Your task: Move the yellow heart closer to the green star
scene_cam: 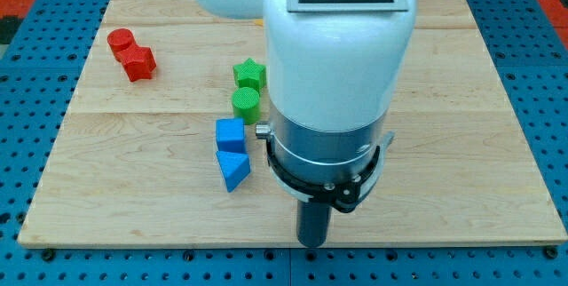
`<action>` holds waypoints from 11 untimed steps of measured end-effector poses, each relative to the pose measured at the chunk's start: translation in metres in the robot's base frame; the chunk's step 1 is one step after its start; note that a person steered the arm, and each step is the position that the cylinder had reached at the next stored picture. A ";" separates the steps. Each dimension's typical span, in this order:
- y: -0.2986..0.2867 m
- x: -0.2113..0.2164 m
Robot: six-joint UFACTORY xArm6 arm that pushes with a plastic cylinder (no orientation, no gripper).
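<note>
The green star (250,75) lies left of the board's middle, just left of my arm's white body. No yellow heart shows in this view; the arm covers the middle of the board and may hide it. My tip (312,242) rests near the board's bottom edge, below and to the right of the green star, with the blue blocks between them.
A green cylinder (246,105) sits just below the green star. A blue cube (230,133) and a blue triangle (233,170) lie below that. A red cylinder (121,42) and another red block (139,63) sit at the upper left. The wooden board (461,162) lies on a blue surface.
</note>
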State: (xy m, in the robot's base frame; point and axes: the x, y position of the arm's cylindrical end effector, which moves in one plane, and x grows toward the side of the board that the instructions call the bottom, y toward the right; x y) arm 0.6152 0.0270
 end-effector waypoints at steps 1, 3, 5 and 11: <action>0.000 0.000; 0.000 -0.006; 0.013 -0.111; 0.095 -0.210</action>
State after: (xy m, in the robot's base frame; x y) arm 0.4050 0.1216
